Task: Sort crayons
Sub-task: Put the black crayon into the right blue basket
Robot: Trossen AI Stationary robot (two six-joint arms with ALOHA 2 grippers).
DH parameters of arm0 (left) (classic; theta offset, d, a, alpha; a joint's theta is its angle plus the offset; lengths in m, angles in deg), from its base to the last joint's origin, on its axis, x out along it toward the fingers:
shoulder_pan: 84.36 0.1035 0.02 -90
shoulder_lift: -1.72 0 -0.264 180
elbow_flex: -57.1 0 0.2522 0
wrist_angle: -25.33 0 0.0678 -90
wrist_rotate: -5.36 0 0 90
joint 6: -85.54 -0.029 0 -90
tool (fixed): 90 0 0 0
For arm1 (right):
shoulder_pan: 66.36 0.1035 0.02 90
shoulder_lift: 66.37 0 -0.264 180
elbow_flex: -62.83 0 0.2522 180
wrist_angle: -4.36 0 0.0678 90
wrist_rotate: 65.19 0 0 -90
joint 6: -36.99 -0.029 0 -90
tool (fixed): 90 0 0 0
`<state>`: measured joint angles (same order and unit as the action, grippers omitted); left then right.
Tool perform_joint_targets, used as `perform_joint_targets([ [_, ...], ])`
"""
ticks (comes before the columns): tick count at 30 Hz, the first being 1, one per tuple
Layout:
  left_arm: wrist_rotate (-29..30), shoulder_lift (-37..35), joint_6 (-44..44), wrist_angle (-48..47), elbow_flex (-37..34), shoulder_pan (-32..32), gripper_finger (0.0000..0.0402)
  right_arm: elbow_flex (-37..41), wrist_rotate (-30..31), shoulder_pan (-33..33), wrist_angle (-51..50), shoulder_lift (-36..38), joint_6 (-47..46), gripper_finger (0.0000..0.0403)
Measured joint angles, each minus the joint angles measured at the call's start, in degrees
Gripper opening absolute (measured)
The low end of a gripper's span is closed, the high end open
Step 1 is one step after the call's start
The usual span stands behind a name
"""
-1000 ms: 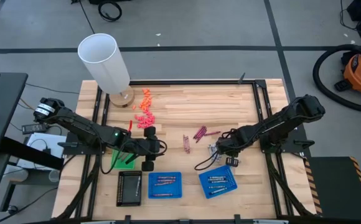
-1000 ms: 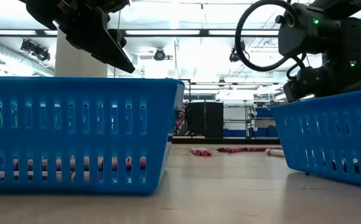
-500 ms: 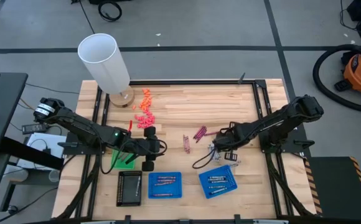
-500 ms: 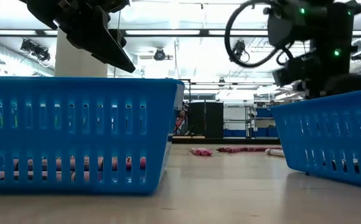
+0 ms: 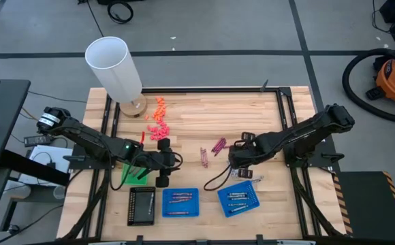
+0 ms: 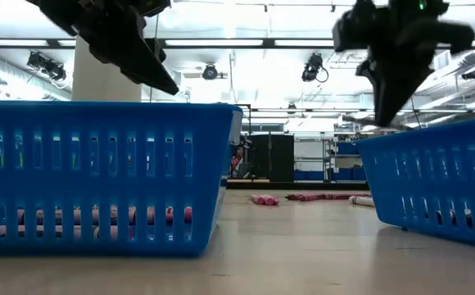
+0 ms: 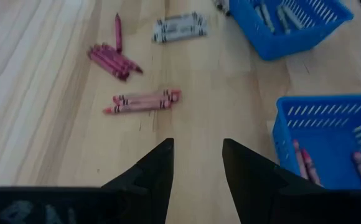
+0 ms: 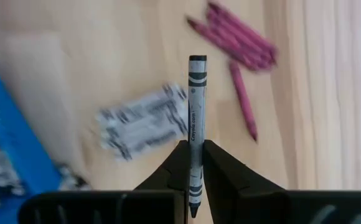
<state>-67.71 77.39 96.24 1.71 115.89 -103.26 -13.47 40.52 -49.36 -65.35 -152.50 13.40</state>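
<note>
Between the right gripper's (image 8: pixel 194 163) clamped dark fingers stands a silvery grey paper-wrapped crayon (image 8: pixel 196 118); beyond it lie maroon-magenta crayons (image 8: pixel 239 38).

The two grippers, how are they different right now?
The right gripper is shut on a grey crayon that sticks out past its fingertips; the left gripper is open and holds nothing. The right gripper is above the loose grey crayons near the right blue tray; the left gripper hovers by the left blue tray. Both have two dark fingers.
</note>
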Motion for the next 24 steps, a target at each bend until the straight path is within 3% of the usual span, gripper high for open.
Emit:
perform_joint_targets([
  [12, 0.0, 1.3, -0.8, 4.9, 0.0, 0.0, 0.0149, -0.4, -3.8, 2.8, 10.5, 0.0, 2.4, 0.0041],
  [19, 0.0, 1.3, -0.8, 4.9, 0.0, -1.0, 0.0149, -0.4, -16.2, 5.2, 14.4, 0.0, 2.6, 0.0041],
  [24, 0.0, 1.3, -1.3, 4.9, 0.0, -2.0, 0.0149, -0.4, -20.1, 7.9, 14.4, 0.0, -0.8, 0.0043],
])
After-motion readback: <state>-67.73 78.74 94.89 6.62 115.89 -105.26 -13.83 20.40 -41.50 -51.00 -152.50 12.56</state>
